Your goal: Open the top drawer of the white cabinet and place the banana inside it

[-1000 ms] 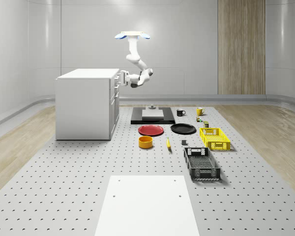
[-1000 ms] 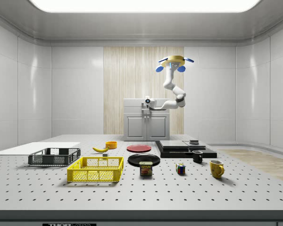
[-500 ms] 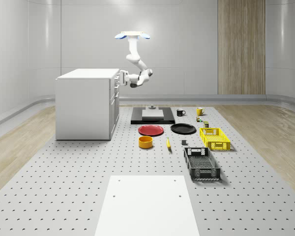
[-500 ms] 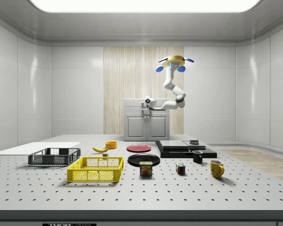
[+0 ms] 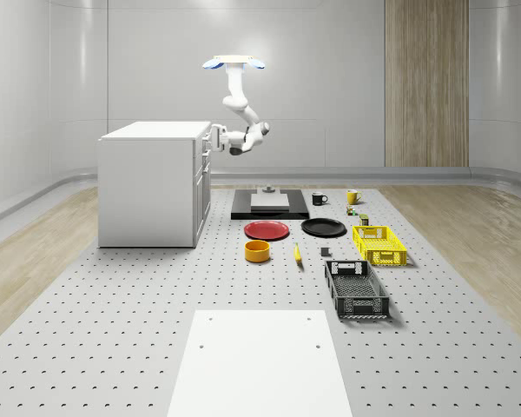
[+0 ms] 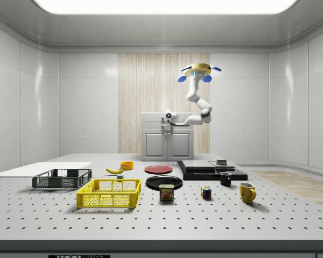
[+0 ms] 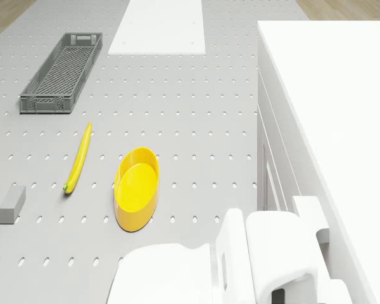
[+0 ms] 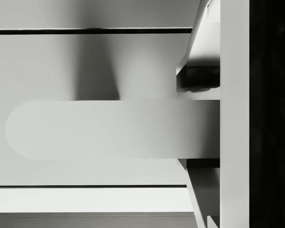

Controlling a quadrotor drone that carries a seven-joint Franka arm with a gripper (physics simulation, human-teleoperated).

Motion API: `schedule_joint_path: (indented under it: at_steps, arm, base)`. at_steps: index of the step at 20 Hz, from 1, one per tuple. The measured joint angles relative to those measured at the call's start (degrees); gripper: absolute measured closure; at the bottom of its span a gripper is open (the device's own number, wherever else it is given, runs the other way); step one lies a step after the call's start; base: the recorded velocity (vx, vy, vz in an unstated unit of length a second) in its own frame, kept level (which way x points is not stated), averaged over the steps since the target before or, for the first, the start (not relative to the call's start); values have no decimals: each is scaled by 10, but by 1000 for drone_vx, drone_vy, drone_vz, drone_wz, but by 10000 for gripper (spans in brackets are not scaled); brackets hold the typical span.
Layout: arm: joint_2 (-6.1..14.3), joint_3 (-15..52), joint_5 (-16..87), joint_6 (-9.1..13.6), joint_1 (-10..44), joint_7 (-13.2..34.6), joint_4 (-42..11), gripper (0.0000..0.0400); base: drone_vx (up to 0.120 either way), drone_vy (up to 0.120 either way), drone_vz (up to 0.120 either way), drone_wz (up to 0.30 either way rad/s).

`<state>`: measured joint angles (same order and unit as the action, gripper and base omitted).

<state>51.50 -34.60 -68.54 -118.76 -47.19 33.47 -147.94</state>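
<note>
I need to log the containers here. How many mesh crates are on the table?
2. The dark grey crate lies nearest the whole-scene camera, at that view's right. The yellow crate sits just behind it, beyond the banana's side. None seem hidden.

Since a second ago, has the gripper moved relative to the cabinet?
No. In the whole-scene view the gripper sits at the same spot against the white cabinet's top front edge; the drone hovers just beside the cabinet, also unshifted.
</note>
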Motion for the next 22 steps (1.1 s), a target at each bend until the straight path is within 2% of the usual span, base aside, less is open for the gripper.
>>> schedule_joint_path:
  at_steps: [1,2,6,11,13,14,16,17,22]
  arm:
    - [2,2,6,0,0,21,2,234]
    - [8,5,20,-2,0,55,7,184]
    - [13,-8,29,-2,-4,30,3,233]
    - [16,-20,34,11,3,15,0,260]
    - [36,-21,75,12,3,78,9,167]
    - [43,-33,85,10,-2,45,5,196]
    - [44,-42,82,13,-2,37,3,235]
    - [39,-49,77,19,0,8,0,245]
    - [41,-62,84,42,15,18,4,278]
  base:
    - [0,0,0,0]
    - [0,0,0,0]
    - [0,0,0,0]
    - [0,0,0,0]
    - [0,0,0,0]
    - [0,0,0,0]
    - [0,0,0,0]
    - [0,0,0,0]
    - [0,0,0,0]
